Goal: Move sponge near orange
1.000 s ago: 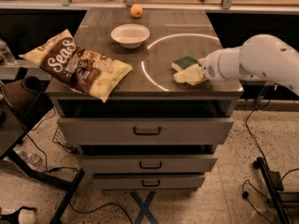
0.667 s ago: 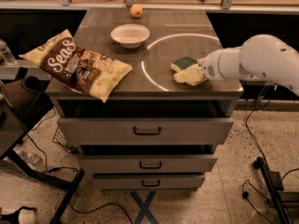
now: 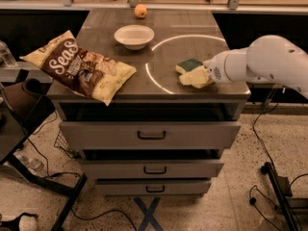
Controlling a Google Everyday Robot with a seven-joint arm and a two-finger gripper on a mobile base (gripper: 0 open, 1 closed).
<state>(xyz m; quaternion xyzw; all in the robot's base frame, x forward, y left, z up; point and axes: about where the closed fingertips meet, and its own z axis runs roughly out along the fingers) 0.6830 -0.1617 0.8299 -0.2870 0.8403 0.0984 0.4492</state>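
The sponge [image 3: 188, 64], with its dark green top, lies on the cabinet top's right side, inside a white circle marking. My gripper [image 3: 195, 76] comes in from the right on a white arm [image 3: 269, 61] and sits low at the sponge's near right edge, touching or overlapping it. The orange [image 3: 140, 11] is a small round fruit at the far edge of the top, well away from the sponge, beyond the bowl.
A white shallow bowl [image 3: 134, 35] stands between the sponge and the orange. A chip bag [image 3: 79, 66] lies on the left, overhanging the front edge. The top belongs to a drawer cabinet [image 3: 151, 134]. Cables run on the floor.
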